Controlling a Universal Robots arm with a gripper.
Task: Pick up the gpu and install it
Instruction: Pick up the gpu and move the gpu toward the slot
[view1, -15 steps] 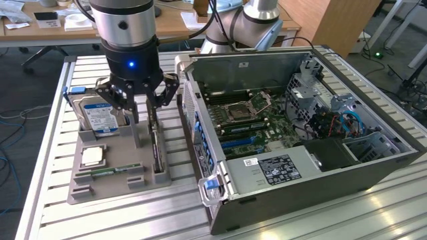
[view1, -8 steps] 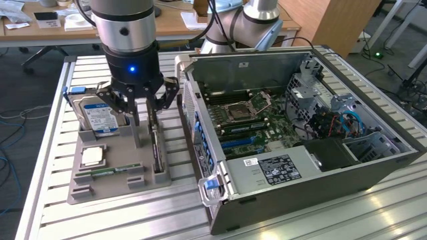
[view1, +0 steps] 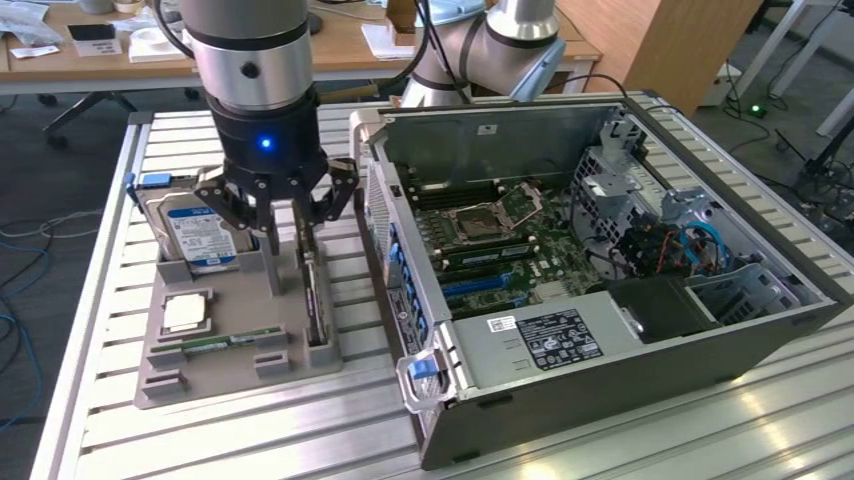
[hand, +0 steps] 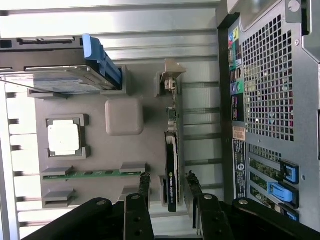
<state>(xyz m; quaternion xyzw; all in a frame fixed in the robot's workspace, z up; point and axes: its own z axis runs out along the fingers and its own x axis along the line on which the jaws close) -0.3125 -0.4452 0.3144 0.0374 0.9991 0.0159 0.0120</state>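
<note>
1. One slatted metal table (view1: 200, 440) carries everything.
2. One open computer case (view1: 601, 390) lies on its side on the exterior view's right, with its motherboard (view1: 494, 235) facing up.
3. One robot arm (view1: 254, 60) comes straight down over the exterior view's left half of the table.
4. One grey parts tray (view1: 227, 365) sits just beside the case, on its exterior-view left.
5. One hard drive (view1: 200, 235) with a blue-white label stands upright at the far left of the tray.
6. One gpu (hand: 171, 170) stands on its long edge in a slot along the tray's right side, the side nearest the case, with its metal bracket at the far end.
7. One gripper (view1: 296, 225) is lowered over the gpu. Its jaws are spread, with one of the fingers (hand: 145, 185) on each side of the card and a gap showing on both sides, so nothing is clamped.
8. One square processor chip (view1: 184, 312) lies flat in a pocket on the tray's left.
9. One green memory stick (view1: 220, 343) lies just nearer than the chip.
</note>
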